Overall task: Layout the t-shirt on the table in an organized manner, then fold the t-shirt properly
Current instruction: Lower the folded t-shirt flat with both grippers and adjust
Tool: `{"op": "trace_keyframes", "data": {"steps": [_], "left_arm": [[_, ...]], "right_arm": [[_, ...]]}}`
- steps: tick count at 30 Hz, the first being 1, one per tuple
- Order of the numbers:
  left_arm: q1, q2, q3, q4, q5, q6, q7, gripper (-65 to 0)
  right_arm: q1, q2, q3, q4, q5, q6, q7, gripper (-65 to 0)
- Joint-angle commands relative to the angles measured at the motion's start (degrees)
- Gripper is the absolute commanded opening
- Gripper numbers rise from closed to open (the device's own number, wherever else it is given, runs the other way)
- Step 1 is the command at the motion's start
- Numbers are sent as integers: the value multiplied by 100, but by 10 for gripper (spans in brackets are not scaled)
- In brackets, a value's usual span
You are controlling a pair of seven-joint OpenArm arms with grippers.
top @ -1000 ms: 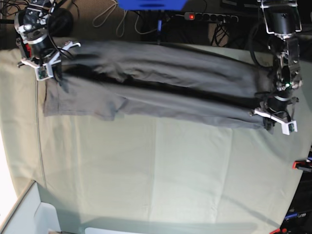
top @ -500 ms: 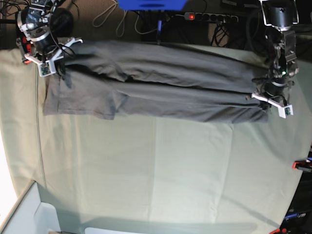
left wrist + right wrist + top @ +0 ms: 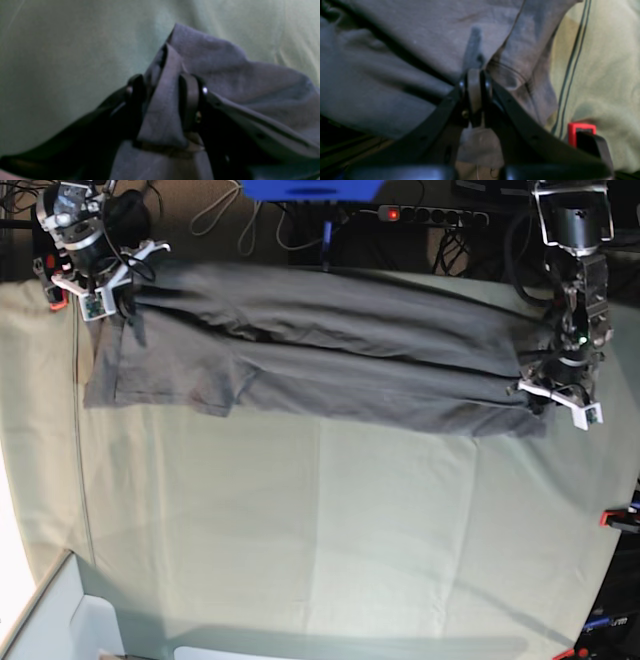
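Spreading step, not folding yet. T-shirt (image 3: 330, 370) stretched as a long band along the far side of the worktop (image 3: 330, 540), strung between the two tools, still creased lengthwise with a dark fold running down the middle. Right tool (image 3: 475, 87) clamped tight on a pinch of t-shirt cloth near a hemmed edge, red clip (image 3: 581, 131) just to its right at the worktop edge. Left tool (image 3: 163, 100) parted a little, a flap of the t-shirt standing between the fingers; cannot tell for sure whether it grips or has let go, looks like a release under way. Judgement for doing this well: keep the right tool's pinch firm as the anchor, no slack on that side until the cloth beyond it lies flat. For the left tool, open fully before lifting, then rise straight up so the flap drops off the fingers rather than dragging and bunching the corner under it. Check that the edge nearest the left tool lies in one layer; a doubled corner there will skew every fold after. Risk: snagged cloth on a finger pulls the band off line. Middle crease needs smoothing toward the near side before any fold starts.
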Motion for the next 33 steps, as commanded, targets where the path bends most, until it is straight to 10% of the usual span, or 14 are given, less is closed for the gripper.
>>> {"op": "trace_keyframes", "data": {"steps": [1,20,25,33], "left_arm": [[-45,-81,-25,47,3,1,-1,-422],[-36,-81,-25,38,3,1,-1,-420],[-36,-89,-25,38,3,1,8,-419],[-80,-98,-33,99,3,1,632,-142]], "right_arm": [[-36,49,10,75,72,41,127,-650],[-361,-57,-360,75,72,41,83,-650],[-352,-39,-263,75,46,41,74,-516],[-387,-57,353,321,72,41,127,-361]]}}
